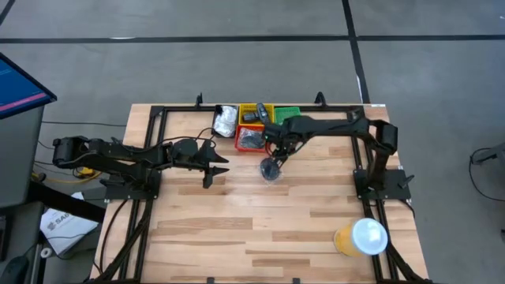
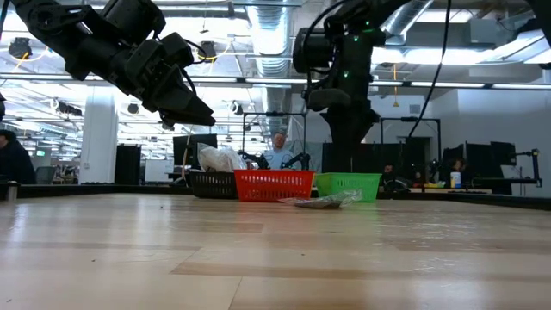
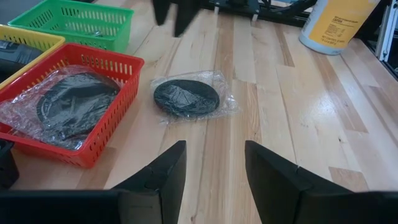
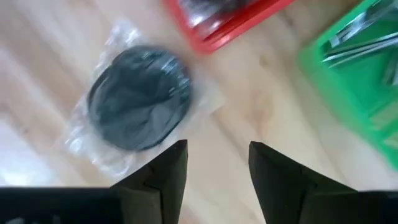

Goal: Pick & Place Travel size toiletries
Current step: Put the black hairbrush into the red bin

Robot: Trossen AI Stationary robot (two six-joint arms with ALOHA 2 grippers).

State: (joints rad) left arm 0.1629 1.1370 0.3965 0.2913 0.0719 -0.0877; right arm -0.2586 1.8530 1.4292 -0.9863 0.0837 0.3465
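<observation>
Most of the sorting looks done, judging by how things lie: in the high view the row of bins at the upper middle of the frame already holds items, with wrapped dark discs in the red bin (image 1: 251, 140), a black oblong piece in the yellow bin (image 1: 256, 113), silvery tubes in the green bin (image 3: 74, 23) and white crinkly packets (image 1: 226, 120) heaped at the row's left end. One item is plainly still loose: a dark grey disc in clear wrap (image 1: 271, 169) lies flat on the bare worktop (image 1: 260, 229) just below the red bin, at the centre of the high view. The right gripper (image 1: 275, 160) hangs just over that disc with its fingers spread apart and nothing between them; its wrist view shows the disc (image 4: 139, 98) slightly ahead of the open fingertips, untouched. The left gripper (image 1: 213, 168) waits to the left of centre, also open and empty, aimed toward the same disc (image 3: 186, 98). What seems left is to grasp this last disc and drop it into the red bin with its fellows. An orange cup with a white lid (image 1: 361, 237) stands at the lower right, apart from the work.
</observation>
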